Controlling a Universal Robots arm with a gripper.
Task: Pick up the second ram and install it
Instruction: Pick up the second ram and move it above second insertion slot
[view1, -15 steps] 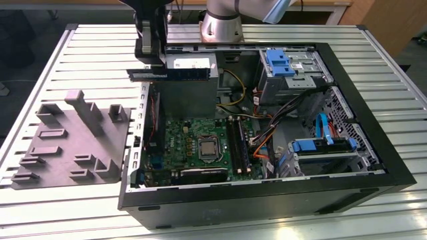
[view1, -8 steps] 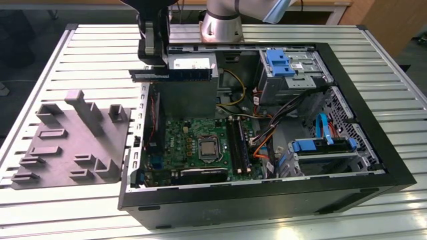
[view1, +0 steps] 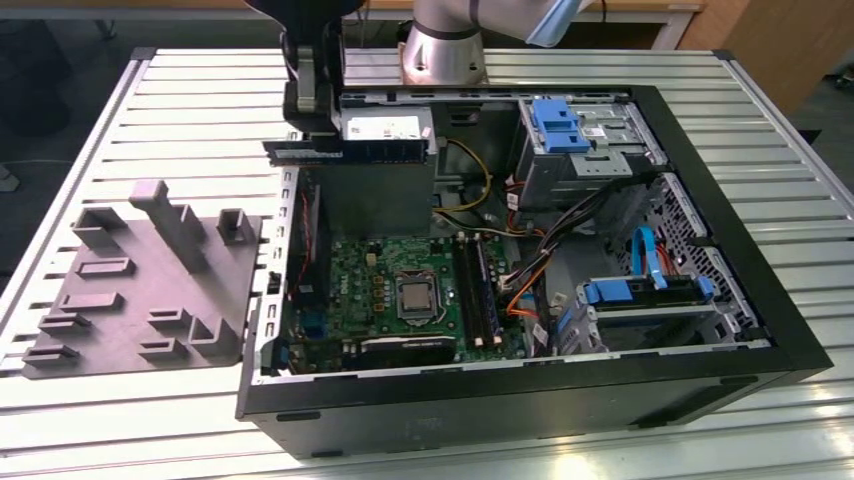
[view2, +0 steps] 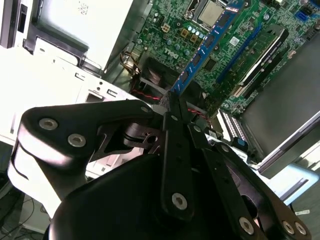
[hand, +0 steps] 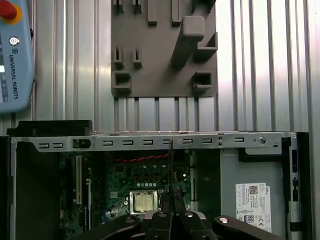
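Note:
The second ram (view1: 350, 150) is a long, slim, dark board held level above the open computer case's far-left corner in the exterior view. My gripper (view1: 316, 138) is shut on it near one end. In the second wrist view the stick (view2: 207, 45) looks blue with small chips and runs out from the black fingers (view2: 170, 117) over the green motherboard (view2: 165, 25). In the first wrist view it shows edge-on as a thin dark line (hand: 171, 170). The black memory slots (view1: 478, 290) lie to the exterior view's right of the processor (view1: 416, 298).
A grey fixture plate (view1: 147, 290) with pegs and pockets lies on the slatted table at the exterior view's left. Inside the case (view1: 534, 400) are a power supply (view1: 380, 125), blue drive brackets (view1: 558, 125), and loose cables (view1: 527, 270). A teach pendant (hand: 15, 55) lies on the table.

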